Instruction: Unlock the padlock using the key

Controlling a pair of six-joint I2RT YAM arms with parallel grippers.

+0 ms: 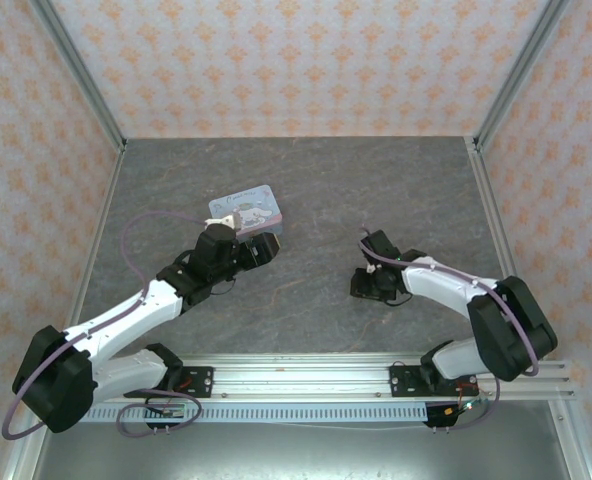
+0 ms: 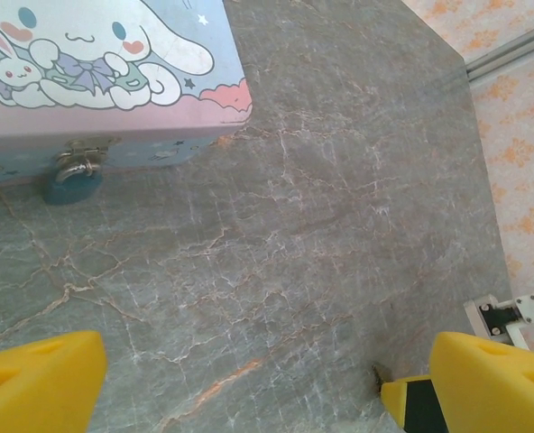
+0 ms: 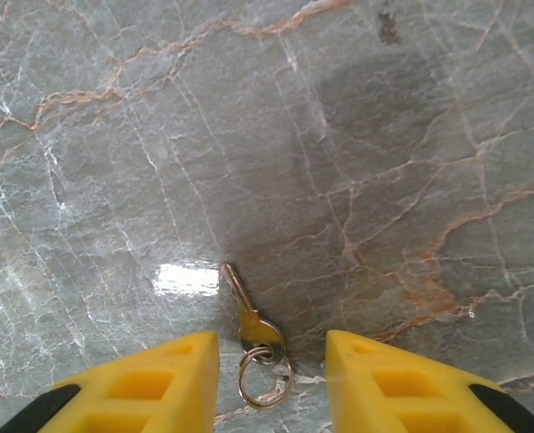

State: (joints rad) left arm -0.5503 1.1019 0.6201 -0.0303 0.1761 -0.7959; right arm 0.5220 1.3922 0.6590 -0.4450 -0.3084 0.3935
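Right gripper [image 3: 271, 347], narrow, straddles the key [image 3: 253, 320] without touching — left gripper [image 2: 265, 352] gapes wide near the padlock [image 2: 71, 185], tin [image 2: 114, 54] cut off.

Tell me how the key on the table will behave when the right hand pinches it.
The key lies flat on the glossy table, so it may skid rather than lift. Its loose ring probably dangles. Thin metal: likely stiff and light.
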